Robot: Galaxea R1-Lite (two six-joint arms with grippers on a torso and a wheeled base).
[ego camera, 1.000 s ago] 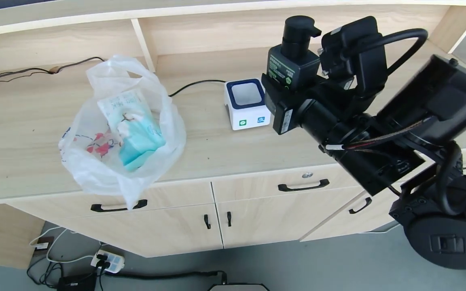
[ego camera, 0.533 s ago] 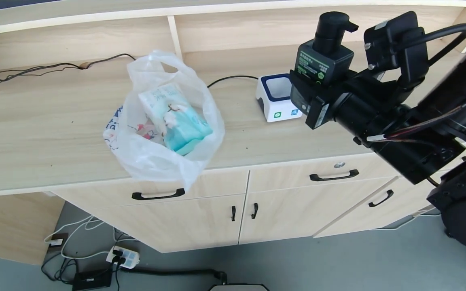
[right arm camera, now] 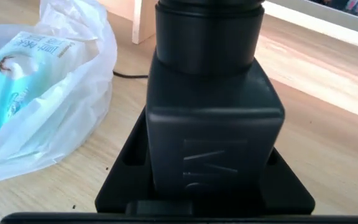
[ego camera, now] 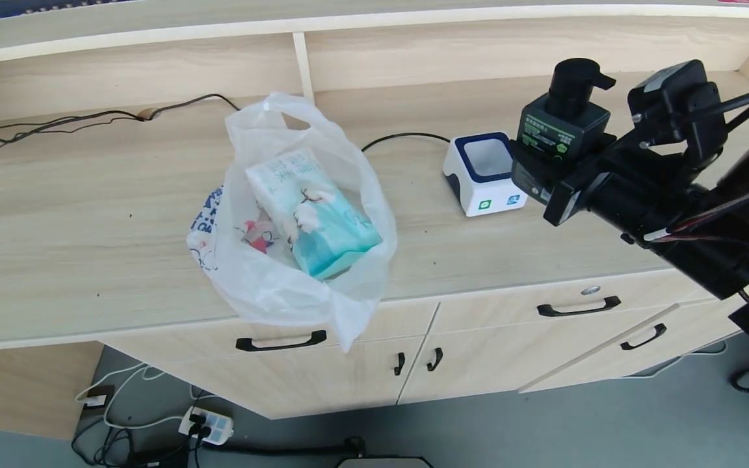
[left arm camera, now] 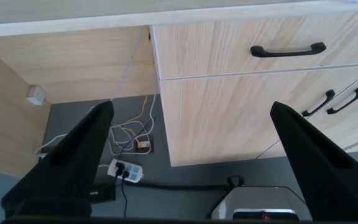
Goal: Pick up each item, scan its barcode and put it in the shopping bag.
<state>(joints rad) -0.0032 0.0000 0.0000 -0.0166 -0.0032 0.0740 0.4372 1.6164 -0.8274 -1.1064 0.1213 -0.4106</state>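
Note:
My right gripper [ego camera: 563, 164] is shut on a black pump bottle [ego camera: 562, 123] with a green label, held upright above the counter just right of the white, blue-rimmed scanner [ego camera: 484, 175]. In the right wrist view the bottle [right arm camera: 211, 118] stands between the gripper's jaws, close to the camera. The white plastic shopping bag [ego camera: 264, 273] sits open on the counter left of the scanner, with a teal tissue pack [ego camera: 315, 214] inside it; bag [right arm camera: 73, 118] and pack [right arm camera: 8, 81] also lie beyond the bottle. My left gripper [left arm camera: 188, 155] hangs open above counter height, facing the cabinet front.
The scanner's black cable [ego camera: 400, 138] runs back toward the shelf divider [ego camera: 303, 65]. More cables [ego camera: 56, 120] lie at the counter's back left. Drawers with black handles [ego camera: 579, 307] sit below the counter edge. A power strip [ego camera: 209, 426] and wires lie on the floor.
The whole head view has shifted, so the camera has moved. The right gripper still holds the bottle beside the scanner, now farther from the camera and somewhat lower against the counter.

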